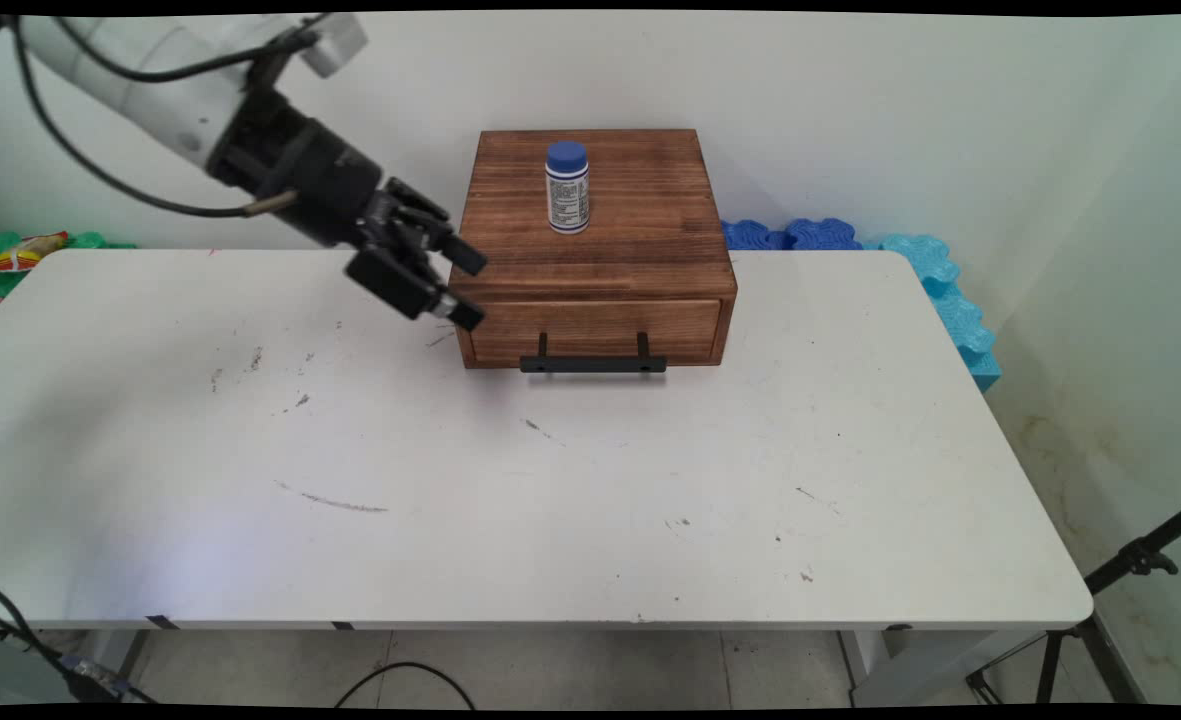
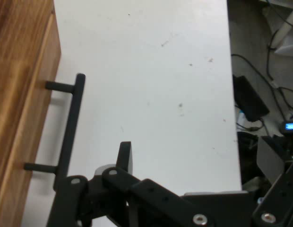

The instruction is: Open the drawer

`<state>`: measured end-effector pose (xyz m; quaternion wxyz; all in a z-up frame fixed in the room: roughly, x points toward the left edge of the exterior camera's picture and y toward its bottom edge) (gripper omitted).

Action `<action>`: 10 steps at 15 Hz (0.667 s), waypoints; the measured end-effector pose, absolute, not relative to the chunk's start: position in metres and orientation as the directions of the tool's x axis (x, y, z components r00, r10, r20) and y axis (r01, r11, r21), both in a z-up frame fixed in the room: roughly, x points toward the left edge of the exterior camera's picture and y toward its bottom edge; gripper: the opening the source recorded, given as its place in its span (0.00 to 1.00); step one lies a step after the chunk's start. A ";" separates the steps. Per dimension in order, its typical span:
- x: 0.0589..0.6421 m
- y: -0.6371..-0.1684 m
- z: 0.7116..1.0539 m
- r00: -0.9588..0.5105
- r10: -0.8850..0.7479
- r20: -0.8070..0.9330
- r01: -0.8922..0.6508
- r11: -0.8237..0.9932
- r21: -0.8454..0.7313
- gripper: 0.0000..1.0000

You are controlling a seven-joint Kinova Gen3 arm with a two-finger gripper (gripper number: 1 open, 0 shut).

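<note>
Stained, grainy wooden box (image 1: 595, 255) with matt black handle (image 1: 593, 364); smooth, scuffed white table (image 1: 550, 500).

Drawer box (image 1: 595, 230): I see it on the table (image 1: 550, 500) at the far edge, near the middle, its back toward the wall.
Bottle (image 1: 567, 187): stands upright on top of the drawer box, about midway front to back and midway across.
Handle (image 1: 593, 364): sits on the box's front face, low down, facing me, standing out over the table on two posts; in the hand view I see it (image 2: 71, 127) left of the linkage.
Gripper (image 1: 472, 288): I have it above the table, just beside the box's front left corner, coming in from the upper left.
Foam pieces (image 1: 910, 270): behind the table's far right corner, right of the box.
Packet (image 1: 25, 250): beyond the table's far left corner.
Tripod (image 1: 1110, 600): on the floor, right of the table's near right corner.
</note>
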<state>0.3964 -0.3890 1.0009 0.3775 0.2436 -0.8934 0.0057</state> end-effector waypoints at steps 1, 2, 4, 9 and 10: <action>0.387 -0.394 1.000 -0.605 -0.431 0.670 -0.445 0.880 0.166 1.00; 0.376 -0.400 0.999 -0.614 -0.434 0.660 -0.453 0.878 0.156 1.00; 0.353 -0.412 0.994 -0.636 -0.435 0.638 -0.464 0.876 0.135 1.00; 0.302 -0.439 0.966 -0.748 -0.357 0.560 -0.408 0.912 0.038 1.00; 0.294 -0.443 0.960 -0.763 -0.347 0.546 -0.399 0.917 0.025 1.00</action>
